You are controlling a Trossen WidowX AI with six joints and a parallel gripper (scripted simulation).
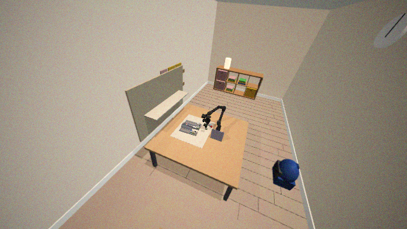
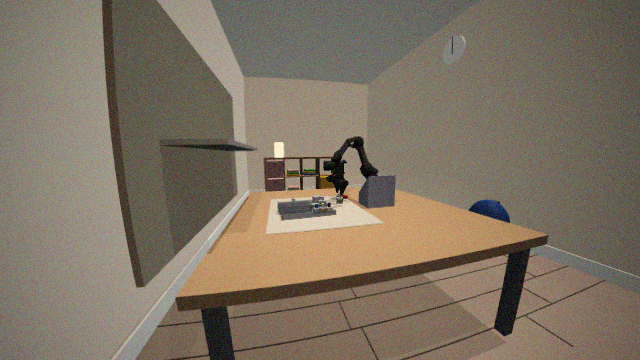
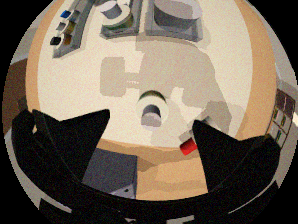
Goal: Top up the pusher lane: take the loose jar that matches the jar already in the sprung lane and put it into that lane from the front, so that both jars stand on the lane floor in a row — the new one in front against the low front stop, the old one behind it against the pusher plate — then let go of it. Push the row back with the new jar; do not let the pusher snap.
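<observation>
Open gripper [image 1: 206, 126] [image 2: 342, 194] [image 3: 152, 119] poised over a loose jar on a pale mat.
In the wrist view, the loose jar [image 3: 151, 107] [image 2: 339, 200] is seen at centre, framed between the spread fingers and gripped by neither; a red-ended object [image 3: 188, 146] is partly hidden by the right-hand finger, lower right; grey lanes [image 3: 120, 33] [image 1: 191, 126] [image 2: 305, 207] are set along the top edge, a similar-looking jar [image 3: 116, 15] standing in one; a dark grey box [image 3: 111, 170] [image 1: 217, 135] [image 2: 378, 191] is placed at lower left.
</observation>
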